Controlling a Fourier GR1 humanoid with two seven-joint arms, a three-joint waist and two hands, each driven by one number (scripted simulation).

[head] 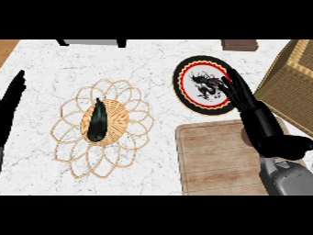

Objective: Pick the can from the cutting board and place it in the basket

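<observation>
Basket [70, 151] of looped wicker sits at mid-counter with a dark, elongated object lying on its side across the woven centre, apparently an eggplant [97, 121], tilted so that one end points away from the robot. To the right of the basket and nearer the robot lies the wooden cutting board [213, 160], on which the can stands, mostly hidden by the right hand. The right hand [243, 98] reaches out right of the basket, above the board's far edge, its fingers straight and spread a little, holding nothing, with the tips over the rim of a dragon-patterned plate [203, 87] that stands right of the basket and farther back. The left hand [3, 112] rests at the view's edge, left of the basket, fingers straight and pointing up, also holding nothing. A woven box [301, 92] stands far right of the basket, beyond the plate. Judged from how things lie, the placing step looks not yet done: the can is still on the cutting board, mostly hidden by the right hand. What remains, it seems, is to pick up the can and place it in the basket, and that calls for care so the wicker and its load are not nudged.
</observation>
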